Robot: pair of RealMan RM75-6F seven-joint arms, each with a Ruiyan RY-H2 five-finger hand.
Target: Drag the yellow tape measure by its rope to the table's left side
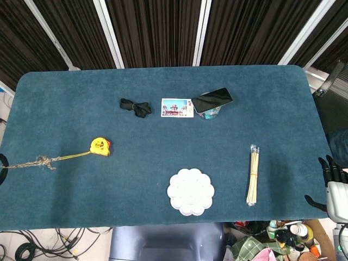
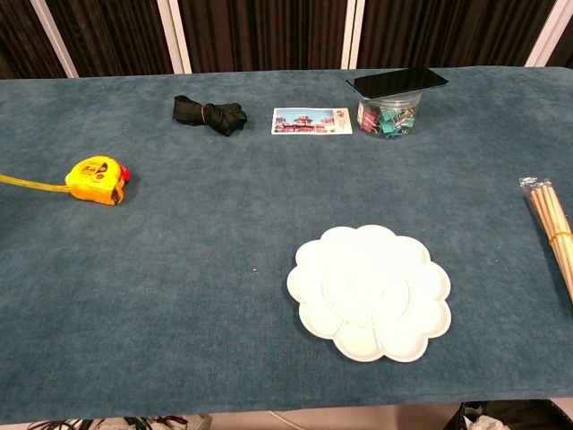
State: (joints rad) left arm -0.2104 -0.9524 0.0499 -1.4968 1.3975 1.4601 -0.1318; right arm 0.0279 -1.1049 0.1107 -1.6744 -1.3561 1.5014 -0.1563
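Note:
The yellow tape measure (image 1: 100, 146) (image 2: 95, 179) lies on the blue table (image 1: 163, 147) near its left side. Its yellow strip runs left into a knotted rope (image 1: 42, 162), which stretches straight to the table's left edge. There the rope meets a dark sliver of my left hand (image 1: 1, 168), and the rest of that hand is out of frame. My right hand (image 1: 334, 185) hangs off the table's front right corner, fingers apart and holding nothing. The chest view shows neither hand.
At the back middle lie a black strap (image 1: 135, 106), a postcard (image 1: 176, 107) and a phone (image 1: 212, 100) resting on a jar of clips (image 2: 387, 119). A white palette (image 1: 190, 191) sits front centre. A bundle of sticks (image 1: 253, 174) lies to the right.

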